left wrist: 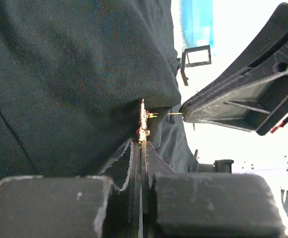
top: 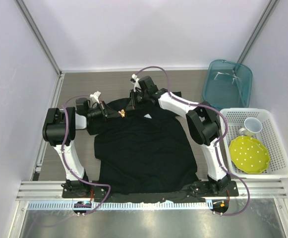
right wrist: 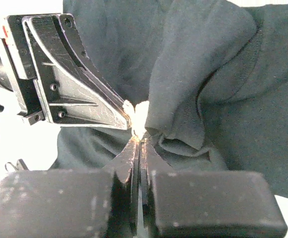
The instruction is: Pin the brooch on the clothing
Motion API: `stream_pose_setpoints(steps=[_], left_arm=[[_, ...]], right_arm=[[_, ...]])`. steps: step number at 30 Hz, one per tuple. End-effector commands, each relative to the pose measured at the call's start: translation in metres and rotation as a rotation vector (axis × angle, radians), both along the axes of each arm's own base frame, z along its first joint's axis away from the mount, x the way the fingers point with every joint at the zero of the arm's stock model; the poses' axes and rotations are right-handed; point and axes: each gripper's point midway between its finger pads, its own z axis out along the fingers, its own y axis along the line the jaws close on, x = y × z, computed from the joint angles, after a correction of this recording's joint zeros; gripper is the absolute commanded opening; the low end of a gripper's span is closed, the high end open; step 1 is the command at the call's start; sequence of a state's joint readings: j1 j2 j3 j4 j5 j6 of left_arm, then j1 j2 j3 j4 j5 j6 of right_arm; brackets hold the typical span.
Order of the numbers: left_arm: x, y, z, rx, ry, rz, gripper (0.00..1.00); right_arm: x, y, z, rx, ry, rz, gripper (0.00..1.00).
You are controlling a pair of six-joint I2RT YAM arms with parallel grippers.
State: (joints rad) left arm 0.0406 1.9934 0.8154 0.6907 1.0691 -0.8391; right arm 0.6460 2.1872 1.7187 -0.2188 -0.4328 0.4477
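Observation:
The clothing [top: 144, 153] is a black T-shirt spread on the table, its collar end bunched up between the two grippers. My left gripper [top: 118, 113] comes in from the left, shut on the brooch [top: 122, 113], which shows golden. In the left wrist view the brooch [left wrist: 144, 121] stands edge-on at my left gripper [left wrist: 143, 144], its thin pin reaching right to the right gripper's finger [left wrist: 233, 104]. My right gripper [right wrist: 140, 141] is shut at the thin pin of the glare-washed brooch [right wrist: 140, 116]. The left gripper's finger [right wrist: 74, 84] sits just to the left.
A small white label [top: 147, 116] shows on the shirt's chest. A teal bin [top: 228, 82] stands at the back right. A white basket [top: 272, 115] on the right holds a yellow dotted plate [top: 249, 153] and a white mug [top: 253, 126].

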Motion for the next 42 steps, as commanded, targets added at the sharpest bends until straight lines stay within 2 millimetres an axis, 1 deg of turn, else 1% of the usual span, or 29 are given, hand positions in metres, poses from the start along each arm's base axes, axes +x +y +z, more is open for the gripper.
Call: stream_pose_setpoints(steps=[1, 2, 4, 5, 7, 8, 9, 10, 11, 13, 14, 15, 16, 18, 19, 21, 22, 24, 25, 27, 28, 29, 34, 37, 42], left_arm=[[0.005, 0.001, 0.008, 0.055, -0.057, 0.003, 0.01], [0.004, 0.002, 0.007, 0.056, -0.052, 0.003, 0.01], [0.004, 0.001, 0.007, 0.054, -0.052, -0.001, 0.01], [0.004, 0.001, 0.007, 0.054, -0.05, -0.002, 0.0], [0.004, 0.001, 0.007, 0.052, -0.052, -0.007, 0.0], [0.004, 0.0, 0.007, 0.05, -0.054, -0.012, 0.0], [0.004, 0.0, 0.007, 0.048, -0.054, -0.013, 0.01], [0.003, 0.0, 0.007, 0.047, -0.054, -0.016, 0.01], [0.004, -0.001, 0.009, 0.043, -0.062, -0.024, 0.01], [0.002, -0.002, 0.008, 0.037, -0.056, -0.031, 0.01], [0.002, -0.002, 0.008, 0.034, -0.057, -0.037, 0.01], [0.002, -0.002, 0.008, 0.029, -0.055, -0.043, 0.02], [0.001, -0.002, 0.007, 0.028, -0.051, -0.044, 0.02], [0.002, -0.003, 0.007, 0.022, -0.046, -0.049, 0.02], [0.003, -0.003, 0.007, 0.019, -0.045, -0.051, 0.02], [0.003, -0.003, 0.007, 0.018, -0.044, -0.052, 0.02], [0.004, -0.004, 0.006, 0.013, -0.041, -0.055, 0.02], [0.004, -0.004, 0.008, 0.002, -0.041, -0.061, 0.02], [0.003, -0.005, 0.008, -0.007, -0.039, -0.07, 0.02], [0.003, -0.006, 0.008, -0.015, -0.038, -0.073, 0.02], [0.002, -0.006, 0.008, -0.017, -0.038, -0.075, 0.02], [0.002, -0.006, 0.007, -0.018, -0.035, -0.076, 0.02], [0.001, -0.006, 0.006, -0.025, -0.028, -0.084, 0.02], [0.002, -0.006, 0.005, -0.028, -0.024, -0.084, 0.02], [0.001, -0.007, 0.007, -0.033, -0.029, -0.095, 0.02]], right_arm=[[0.007, 0.018, 0.038, -0.007, -0.139, 0.008, 0.06], [0.002, 0.022, 0.038, -0.01, -0.139, 0.02, 0.06], [0.0, 0.025, 0.038, -0.014, -0.143, 0.033, 0.06], [-0.001, 0.026, 0.036, -0.018, -0.139, 0.035, 0.07], [-0.003, 0.028, 0.037, -0.01, -0.138, 0.045, 0.13], [-0.004, 0.029, 0.04, -0.007, -0.148, 0.063, 0.2], [-0.003, 0.027, 0.041, -0.007, -0.153, 0.07, 0.25], [-0.002, 0.025, 0.045, -0.006, -0.158, 0.079, 0.36], [-0.004, 0.023, 0.051, 0.015, -0.156, 0.106, 0.41], [0.005, 0.009, 0.059, 0.044, -0.142, 0.1, 0.51], [0.003, 0.006, 0.064, 0.073, -0.129, 0.127, 0.53], [0.005, 0.002, 0.07, 0.087, -0.132, 0.128, 0.54], [0.013, -0.011, 0.067, 0.093, -0.126, 0.115, 0.56], [0.012, -0.021, 0.066, 0.111, -0.112, 0.135, 0.56], [0.013, -0.03, 0.055, 0.103, -0.087, 0.125, 0.54], [0.013, -0.036, 0.042, 0.088, -0.073, 0.125, 0.5], [0.011, -0.038, 0.029, 0.073, -0.069, 0.137, 0.46], [0.01, -0.037, 0.02, 0.078, -0.058, 0.149, 0.43], [0.009, -0.032, 0.015, 0.103, -0.036, 0.157, 0.42], [0.009, -0.027, 0.011, 0.129, -0.023, 0.162, 0.42], [0.01, -0.023, 0.013, 0.157, -0.025, 0.169, 0.42], [0.011, -0.022, 0.006, 0.158, -0.014, 0.172, 0.42], [0.01, -0.014, -0.003, 0.202, 0.009, 0.185, 0.43], [0.005, -0.01, -0.007, 0.208, 0.024, 0.196, 0.43], [0.008, -0.009, -0.015, 0.204, 0.042, 0.17, 0.42]])
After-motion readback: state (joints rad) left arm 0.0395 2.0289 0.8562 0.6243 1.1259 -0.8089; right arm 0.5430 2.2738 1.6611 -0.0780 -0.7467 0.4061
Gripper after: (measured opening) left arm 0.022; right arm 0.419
